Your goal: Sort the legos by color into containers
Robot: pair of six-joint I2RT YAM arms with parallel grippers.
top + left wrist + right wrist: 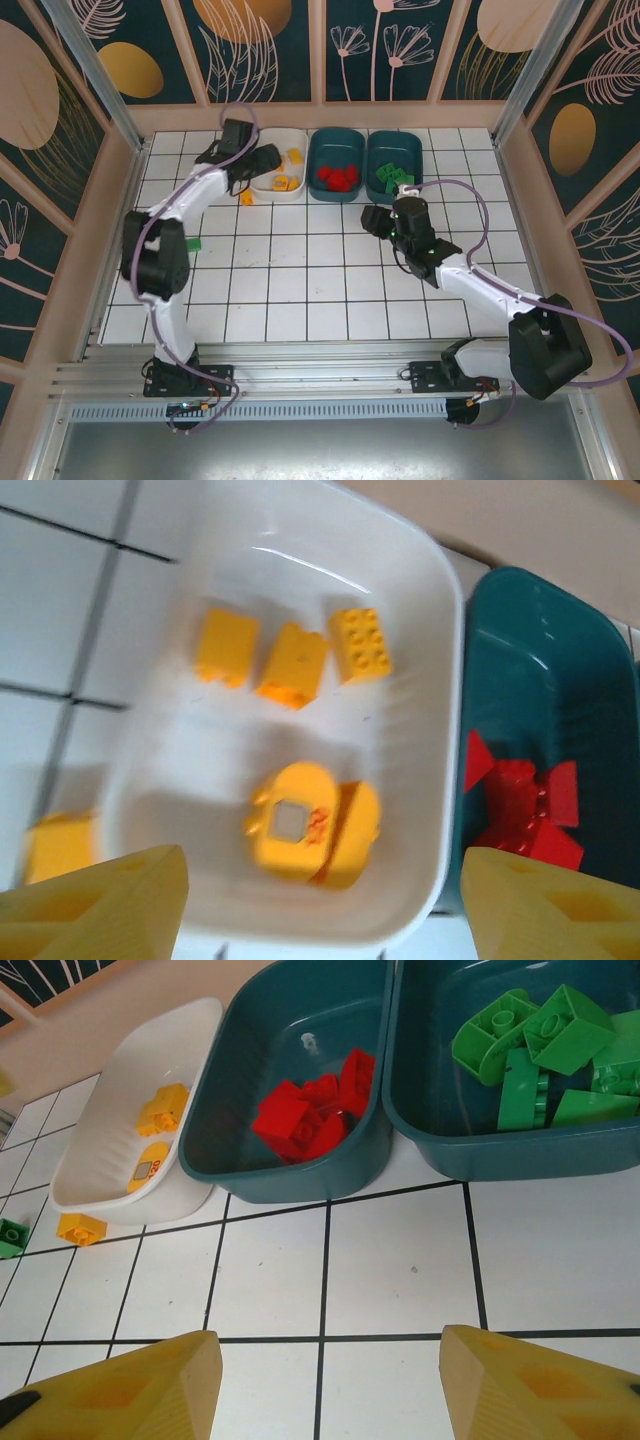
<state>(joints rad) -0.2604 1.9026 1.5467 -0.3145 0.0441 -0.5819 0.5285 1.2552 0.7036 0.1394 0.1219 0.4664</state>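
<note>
My left gripper [320, 912] hangs open over the near end of the white container [445, 610]. Right under its jaws a rounded yellow lego [310, 823] lies blurred in the bin, free of both fingers. Three more yellow legos [293, 664] lie at the bin's far end. Red legos [305, 1110] fill the middle teal container [290, 1040], and green legos [530, 1055] fill the right teal container [430, 1020]. My right gripper [325, 1380] stands open over bare tiles in front of the teal bins, with nothing between its fingers.
One yellow lego [246, 198] sits on the tiles just outside the white container [283, 140]. A green lego [193, 243] lies further left, near the left arm's elbow. Raised wooden walls ring the tiled table.
</note>
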